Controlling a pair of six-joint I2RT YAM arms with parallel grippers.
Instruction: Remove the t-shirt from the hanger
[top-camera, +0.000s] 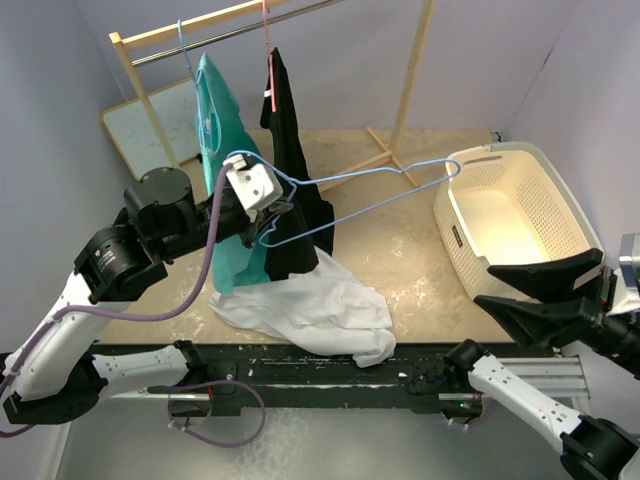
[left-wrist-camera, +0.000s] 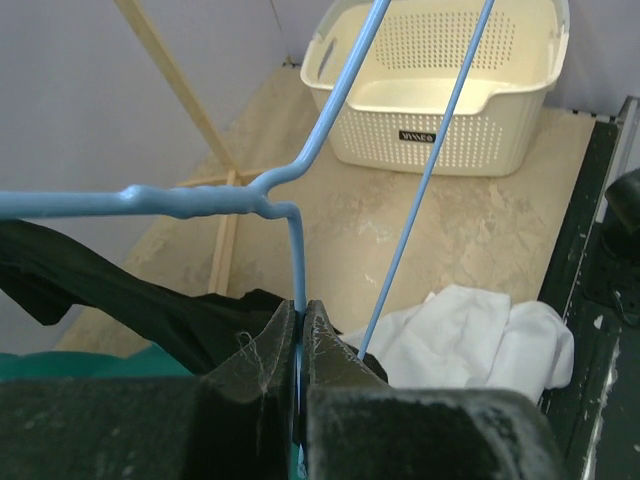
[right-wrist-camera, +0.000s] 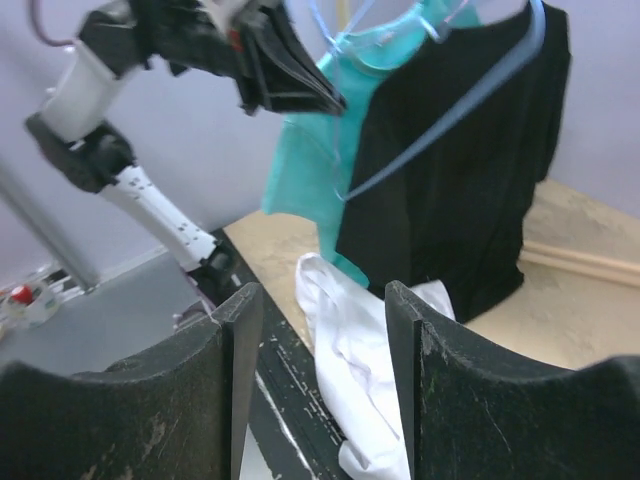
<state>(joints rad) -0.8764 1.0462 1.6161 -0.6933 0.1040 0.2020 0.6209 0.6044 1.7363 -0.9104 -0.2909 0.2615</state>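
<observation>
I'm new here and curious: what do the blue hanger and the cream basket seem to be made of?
The blue hanger is probably metal wire under a smooth painted or plastic coat: it is thin and twisted at the neck. The cream basket looks like moulded plastic, matt, its walls pierced with regular holes.

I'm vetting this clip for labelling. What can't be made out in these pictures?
- Top view: the rack, its top cut off by the upper edge.
- Top view: the white t-shirt, far edge hidden behind the black shirt.
- Right wrist view: the white t-shirt's near end, behind the fingers of the right gripper.
- Right wrist view: small items at the left edge, too blurred.
</observation>
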